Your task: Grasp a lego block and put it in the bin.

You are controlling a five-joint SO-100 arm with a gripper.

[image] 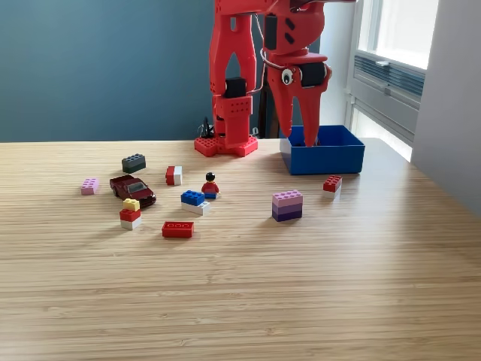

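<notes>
several lego blocks lie scattered on the wooden table (240, 301). nearest to us is a flat red block (177, 229); beyond it a purple stacked block (287, 205) stands just short of the bin (323, 159). we judge these blocks light, rigid and smooth-sided, best pinched across two flat opposite walls, below the studs. further back, the bin sits at the exterior view's right, near the arm's base; we cannot see its floor or any contents. the gripper (301, 124) hangs over the bin's front left part, fingers partly open; whether it holds anything we cannot tell.
</notes>
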